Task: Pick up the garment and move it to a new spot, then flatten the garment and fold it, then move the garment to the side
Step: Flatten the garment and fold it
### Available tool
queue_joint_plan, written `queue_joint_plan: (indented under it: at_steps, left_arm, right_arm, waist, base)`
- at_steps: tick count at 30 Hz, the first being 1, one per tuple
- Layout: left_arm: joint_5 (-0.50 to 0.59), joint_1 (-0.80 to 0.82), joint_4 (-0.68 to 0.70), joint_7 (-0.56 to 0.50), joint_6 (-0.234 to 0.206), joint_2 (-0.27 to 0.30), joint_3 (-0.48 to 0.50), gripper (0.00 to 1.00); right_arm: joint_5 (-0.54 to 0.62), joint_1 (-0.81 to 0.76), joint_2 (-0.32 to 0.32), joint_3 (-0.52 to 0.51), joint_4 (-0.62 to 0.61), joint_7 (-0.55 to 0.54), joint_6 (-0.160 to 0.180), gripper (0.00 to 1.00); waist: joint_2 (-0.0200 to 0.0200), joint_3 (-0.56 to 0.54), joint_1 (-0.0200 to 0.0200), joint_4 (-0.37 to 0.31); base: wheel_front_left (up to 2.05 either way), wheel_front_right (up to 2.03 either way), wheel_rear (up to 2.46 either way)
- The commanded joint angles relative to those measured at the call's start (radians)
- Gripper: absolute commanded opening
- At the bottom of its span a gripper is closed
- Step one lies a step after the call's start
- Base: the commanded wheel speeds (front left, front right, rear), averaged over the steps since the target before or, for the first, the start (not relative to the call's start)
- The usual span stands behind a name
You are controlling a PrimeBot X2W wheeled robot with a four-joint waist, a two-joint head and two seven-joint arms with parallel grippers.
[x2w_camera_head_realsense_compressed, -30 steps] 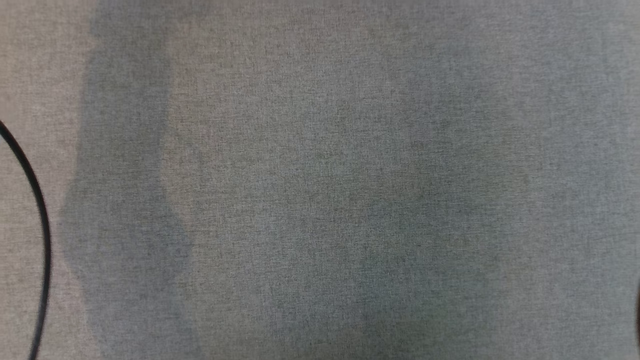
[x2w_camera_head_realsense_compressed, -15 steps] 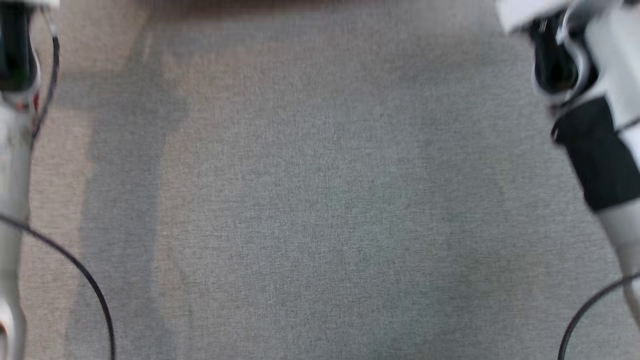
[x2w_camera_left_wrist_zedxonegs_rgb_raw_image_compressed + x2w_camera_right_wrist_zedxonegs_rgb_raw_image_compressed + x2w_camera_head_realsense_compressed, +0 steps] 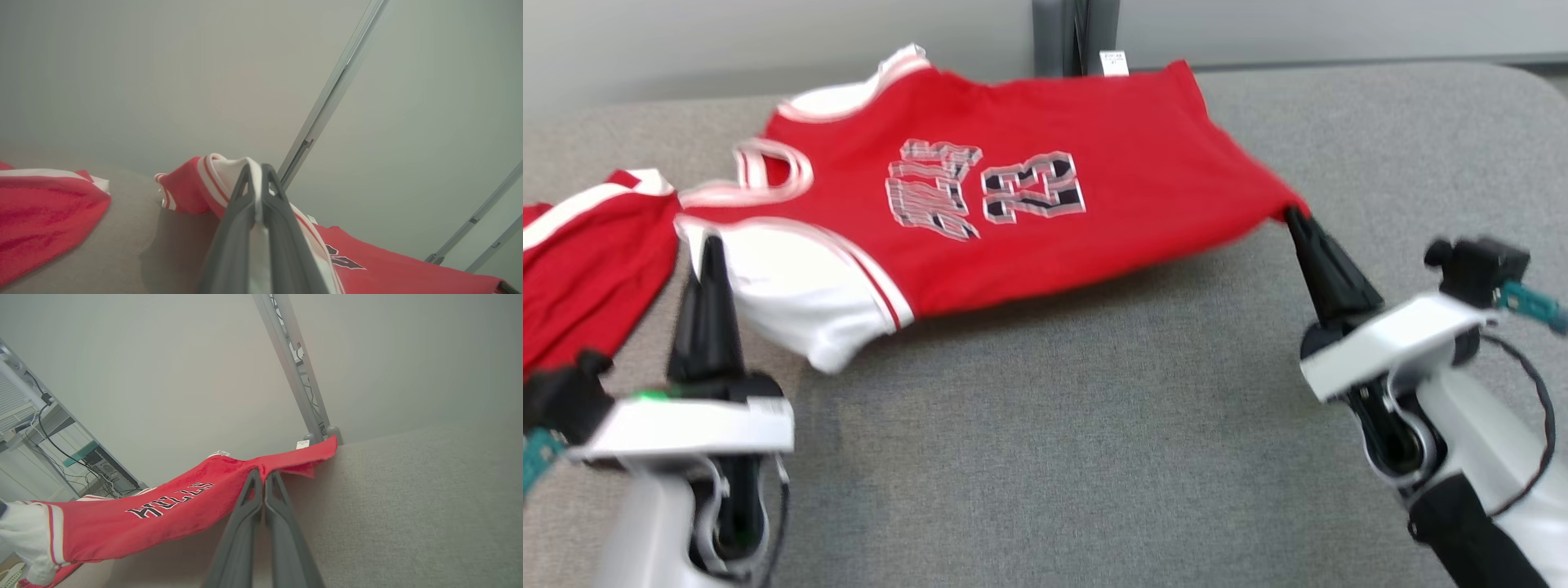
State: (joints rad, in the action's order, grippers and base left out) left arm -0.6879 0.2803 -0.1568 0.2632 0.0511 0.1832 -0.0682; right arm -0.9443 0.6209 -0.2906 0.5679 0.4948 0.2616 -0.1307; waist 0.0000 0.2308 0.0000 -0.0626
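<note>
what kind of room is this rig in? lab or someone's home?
Likely a lab or test room, not a home: grey fabric-covered worktable, bare metal frame posts against a plain wall, and a rack with cables and equipment.

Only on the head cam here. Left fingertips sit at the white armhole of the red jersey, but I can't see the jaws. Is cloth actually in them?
Observer: Yes. In the left wrist view, the jersey's white trim is pinched between the shut fingers of the left gripper and runs down between them.
Operator: Right side, same?
Observer: The right wrist view shows the right gripper shut on the red hem edge.
Operator: Is the body off the surface?
Observer: In the right wrist view the near edge looks lifted, with shadow on the grey surface below. The far hem corner touches that surface by the metal post.
</note>
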Motion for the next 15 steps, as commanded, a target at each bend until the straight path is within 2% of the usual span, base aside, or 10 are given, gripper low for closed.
queue_joint_plan:
  at_steps: [1, 2, 7, 15]
  left_arm:
    - [0.003, -0.033, 0.014, 0.001, -0.003, -0.009, 0.013, 0.0]
    - [0.013, -0.102, 0.029, 0.001, -0.003, -0.035, 0.008, 0.0]
    - [0.018, -0.226, 0.035, 0.001, -0.024, -0.084, 0.032, 0.0]
    - [0.014, -0.388, 0.002, 0.001, -0.046, -0.121, 0.042, 0.0]
  right_arm:
    - [-0.002, -0.03, -0.012, -0.012, -0.013, 0.005, 0.0, 0.0]
    - [-0.001, -0.095, -0.017, -0.028, -0.027, 0.005, 0.0, 0.0]
    - [0.006, -0.237, -0.018, -0.064, -0.057, 0.005, 0.0, 0.0]
    - [0.036, -0.433, -0.032, -0.12, -0.106, -0.007, 0.0, 0.0]
  waist:
    - [0.0, -0.038, 0.0, 0.01]
    - [0.0, -0.063, 0.0, 0.013]
    - [0.0, -0.112, 0.0, 0.02]
    - [0.0, -0.162, 0.0, 0.026]
  base:
    - [0.0, 0.0, 0.0]
    - [0.0, 0.0, 0.0]
    - [0.0, 0.0, 0.0]
    - [0.0, 0.0, 0.0]
